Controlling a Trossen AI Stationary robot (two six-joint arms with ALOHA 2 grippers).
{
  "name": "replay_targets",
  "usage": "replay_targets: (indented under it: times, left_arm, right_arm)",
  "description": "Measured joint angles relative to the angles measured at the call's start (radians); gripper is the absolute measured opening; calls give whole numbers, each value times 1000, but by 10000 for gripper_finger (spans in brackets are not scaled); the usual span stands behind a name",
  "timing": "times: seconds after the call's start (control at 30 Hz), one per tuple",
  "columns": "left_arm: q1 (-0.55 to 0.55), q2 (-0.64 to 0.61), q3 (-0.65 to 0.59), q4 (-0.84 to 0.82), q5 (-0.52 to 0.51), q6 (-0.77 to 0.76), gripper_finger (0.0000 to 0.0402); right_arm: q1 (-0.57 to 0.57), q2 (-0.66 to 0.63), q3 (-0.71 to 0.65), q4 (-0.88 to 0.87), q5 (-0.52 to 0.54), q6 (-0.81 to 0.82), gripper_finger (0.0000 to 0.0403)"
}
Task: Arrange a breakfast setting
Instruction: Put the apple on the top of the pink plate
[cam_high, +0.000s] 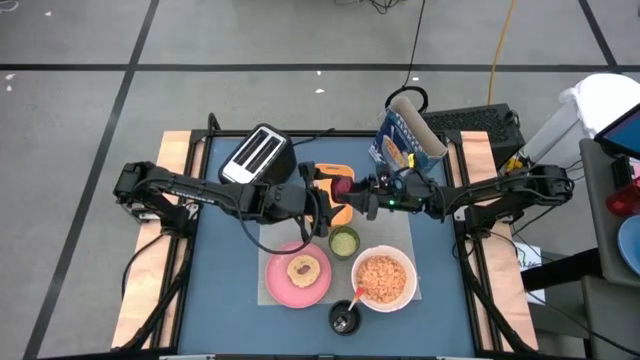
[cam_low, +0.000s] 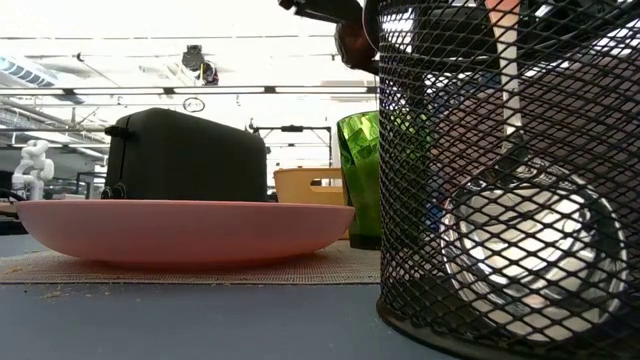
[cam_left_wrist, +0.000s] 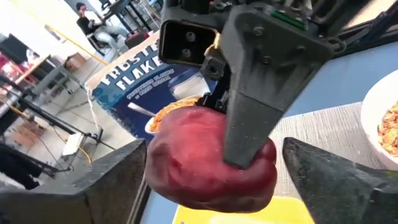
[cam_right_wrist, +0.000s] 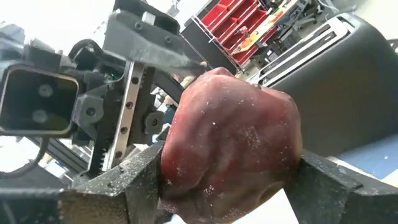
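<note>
Fruit (cam_right_wrist: 230, 143) hung over the orange tray (cam_high: 330, 175), clamped in the right hand (cam_right_wrist: 227, 180). The left hand (cam_left_wrist: 211, 180) stood spread apart around it, probably a handover.

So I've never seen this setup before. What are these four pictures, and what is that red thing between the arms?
Two dark robot arms work at a table. One camera looks straight down, one sits at table height, and one rides on each wrist. The right gripper clamps the dark-red fruit over the orange tray; the left gripper stands open on either side of it, fingers apart from it. Also on the table: a pink plate with toast, a bowl of cereal, a green cup, a cereal box, a toaster and a mesh holder.
</note>
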Motion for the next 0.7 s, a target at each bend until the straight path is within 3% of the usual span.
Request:
replay_targets:
  times: [0.47,0.7]
  left_arm:
    - [-47,-1,0,-88,-10,-104,392]
    - [-73,-17,0,-121,1,-173,392]
  right_arm:
    - [0,2,0,-41,-6,-324,274]
    - [0,0,0,-161,-35,-561,275]
